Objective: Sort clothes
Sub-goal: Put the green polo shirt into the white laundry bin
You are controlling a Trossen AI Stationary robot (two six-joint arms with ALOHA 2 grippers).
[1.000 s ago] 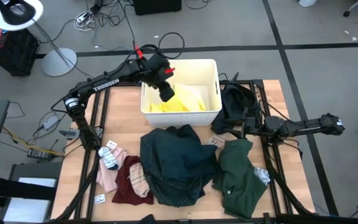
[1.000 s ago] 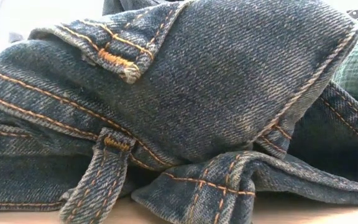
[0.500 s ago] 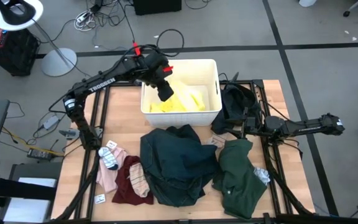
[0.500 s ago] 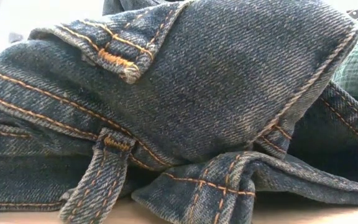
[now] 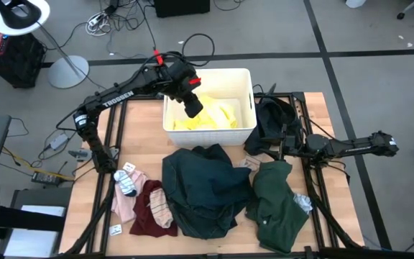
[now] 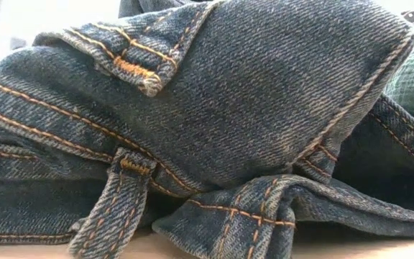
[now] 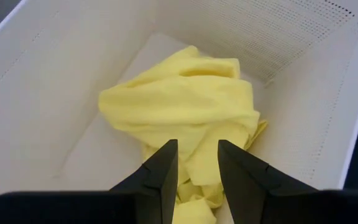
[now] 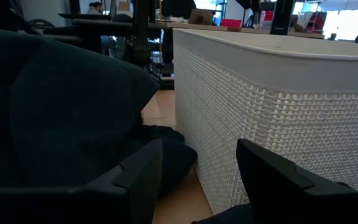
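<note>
Left gripper [image 7: 193, 180] fingers released over crumpled yellow cloth garment [image 7: 185, 112] in white plastic bin [image 5: 244, 129]; right gripper [image 8: 194, 180] open; lift straight up to avoid snagging.

White bin [image 5: 244, 97] sits at the table's [image 5: 142, 137] far edge, middle; mesh-pattern wall [image 8: 260, 124], perforated inside end [image 7: 278, 31]. Small white tags on the table: one [image 5: 115, 229] at the near left corner, another [image 5: 129, 167] left of the bin, nearer the front. Floor beyond the bin: lamp with round white base [image 5: 68, 70] far left, ring light head [image 5: 21, 16] above it, black box [image 5: 13, 57] beside it, cable tangle [image 5: 103, 21]. Grey power strip [image 5: 54, 142] on the floor left of the table. Desks [image 8: 123, 25] in the room behind.
</note>
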